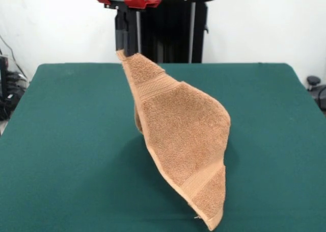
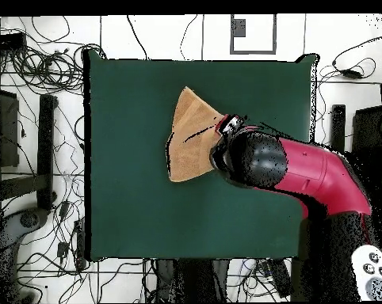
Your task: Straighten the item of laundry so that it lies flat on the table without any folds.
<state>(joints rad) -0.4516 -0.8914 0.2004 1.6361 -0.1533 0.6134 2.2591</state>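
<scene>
Not close to done yet: the gripper (image 1: 124, 47) is pinching one corner of the towel (image 1: 181, 135) at the frame's top centre, and it's hanging diagonally toward the lower right. Nearly all of it is still needing spreading on the table (image 1: 66, 140).

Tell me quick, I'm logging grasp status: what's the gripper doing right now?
Gripper: closed on one corner of the towel, holding it lifted so it hangs down toward the table.
</scene>
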